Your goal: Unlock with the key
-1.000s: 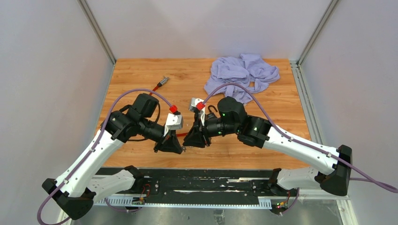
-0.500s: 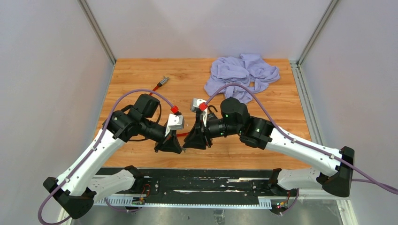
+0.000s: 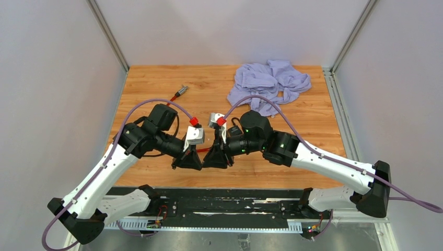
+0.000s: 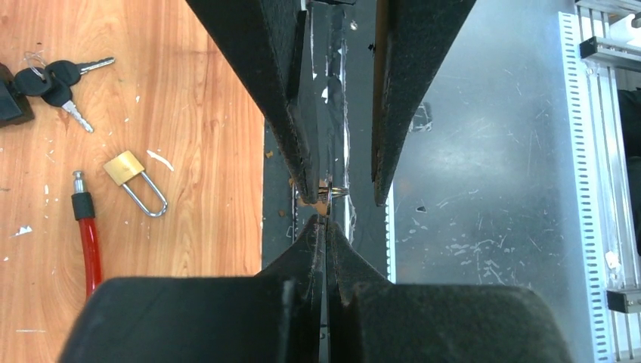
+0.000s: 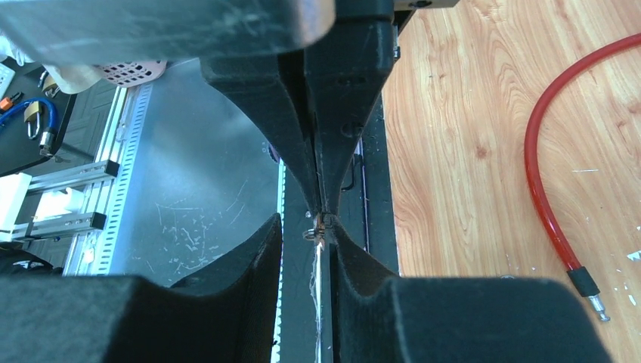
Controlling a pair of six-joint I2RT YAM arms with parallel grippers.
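My left gripper is clenched on a tiny metal piece I can't identify, over the near edge of the table. The right gripper stands part-way released, its 2 fingers either side of that piece. Out on the wood lie the black-headed keys, the brass padlock and a red cable, each apart. The shackle looks seated, so I judge nothing is unlocked yet: key into lock and the turn remain. I can read no writing anywhere.
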